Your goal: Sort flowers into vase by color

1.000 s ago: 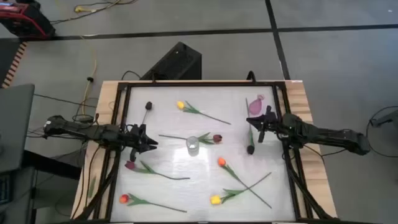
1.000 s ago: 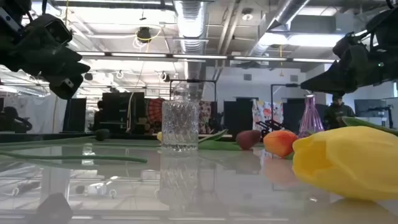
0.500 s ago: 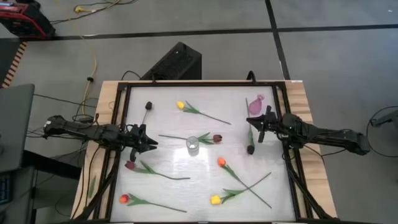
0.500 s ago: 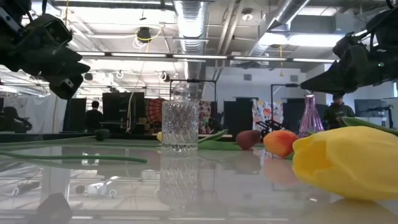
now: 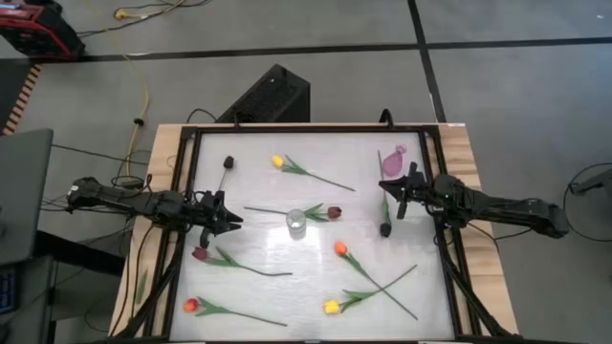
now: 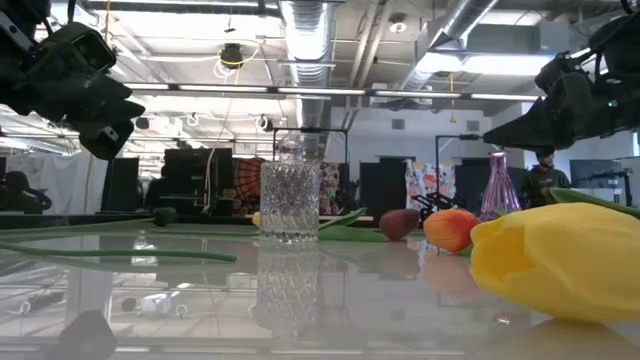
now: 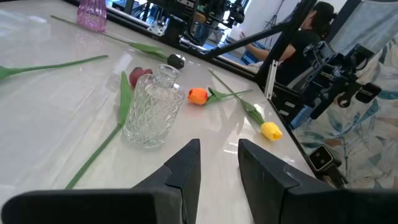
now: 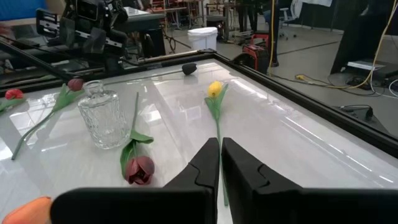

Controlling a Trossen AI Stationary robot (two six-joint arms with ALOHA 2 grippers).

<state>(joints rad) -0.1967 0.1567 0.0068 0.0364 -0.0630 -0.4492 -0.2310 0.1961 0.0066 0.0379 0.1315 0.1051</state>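
Note:
Several tulips lie flat on the white table. A yellow one [image 5: 277, 161] is at the far side and a maroon one [image 5: 334, 212] lies beside the clear glass vase [image 5: 295, 223]. An orange one [image 5: 339, 248], a red one [image 5: 190, 306] and a second yellow one [image 5: 331, 307] are on the near side. A purple-maroon one [image 5: 200, 254] lies near my left gripper. My left gripper [image 5: 232, 222] hovers left of the clear vase, slightly open and empty [image 7: 217, 163]. My right gripper [image 5: 397, 203] hovers near the pink vase [image 5: 393, 164], shut and empty [image 8: 221, 155].
A dark flower head [image 5: 229, 162] lies at the far left and another [image 5: 385, 229] below my right gripper. A black frame [image 5: 306, 127] rims the table. A person [image 7: 305, 37] sits beyond the table's edge.

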